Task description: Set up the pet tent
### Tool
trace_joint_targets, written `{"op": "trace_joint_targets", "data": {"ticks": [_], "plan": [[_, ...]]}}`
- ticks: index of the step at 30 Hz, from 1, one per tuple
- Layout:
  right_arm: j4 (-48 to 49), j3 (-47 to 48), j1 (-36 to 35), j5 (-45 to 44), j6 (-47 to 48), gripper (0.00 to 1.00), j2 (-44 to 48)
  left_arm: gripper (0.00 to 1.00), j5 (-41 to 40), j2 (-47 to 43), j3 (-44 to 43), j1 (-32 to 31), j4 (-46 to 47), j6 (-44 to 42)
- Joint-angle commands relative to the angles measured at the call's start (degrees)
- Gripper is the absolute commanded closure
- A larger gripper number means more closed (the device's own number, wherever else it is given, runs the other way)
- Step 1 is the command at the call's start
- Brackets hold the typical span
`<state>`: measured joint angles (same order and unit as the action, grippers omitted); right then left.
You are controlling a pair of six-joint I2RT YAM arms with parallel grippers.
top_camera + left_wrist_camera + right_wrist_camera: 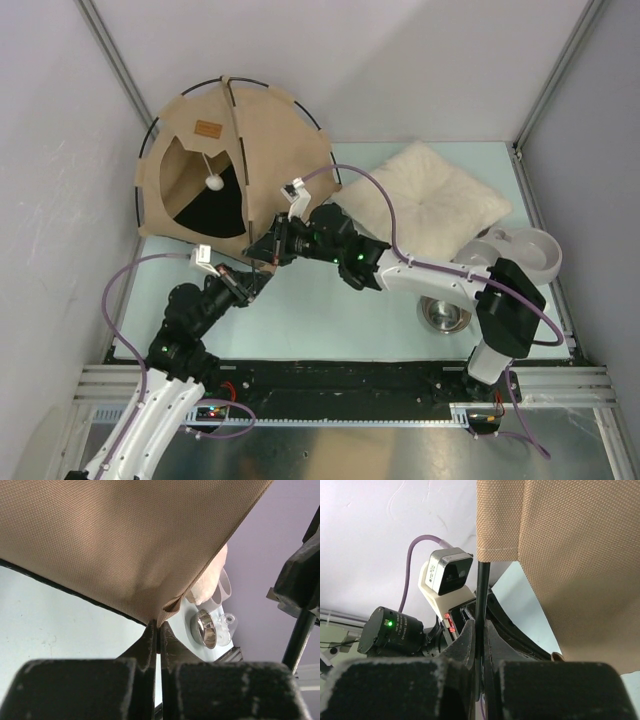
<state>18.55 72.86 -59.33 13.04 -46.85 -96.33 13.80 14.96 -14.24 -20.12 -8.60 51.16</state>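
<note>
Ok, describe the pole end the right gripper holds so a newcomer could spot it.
Start at the tan canvas dome tent in the far left corner and go to its near edge. There a thin black pole runs bare out of the fabric hem, straight into the shut right gripper. The other poles arch over the canvas; the left gripper pinches only cloth.

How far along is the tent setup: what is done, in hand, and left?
Done: the tent stands domed in the corner, pom-pom hanging. In hand: the left claw pinches its lower fabric corner; the right claw is shut on a black pole. Left: probably seating that pole there; the pillow lies outside.
</note>
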Motion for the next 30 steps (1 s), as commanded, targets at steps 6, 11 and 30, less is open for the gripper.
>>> {"op": "trace_joint_targets", "data": {"ticks": [6,11,30], "plan": [[5.51,8.46,4.14,9.85,0.83,1.00,-2.25,1.00,10.91,-0.40,-2.28,-0.80,-9.66,0.39],[2.93,9.52,3.09,9.53,5.72,1.00,-3.68,1.00,11.61,-1.81,-3.21,-0.80,-10.66,2.03],[15.53,-3.29,-5.31,-11.52,19.51,1.00,0.28,1.00,10.33,-5.40,-6.23,-0.80,-11.98,9.10]]}}
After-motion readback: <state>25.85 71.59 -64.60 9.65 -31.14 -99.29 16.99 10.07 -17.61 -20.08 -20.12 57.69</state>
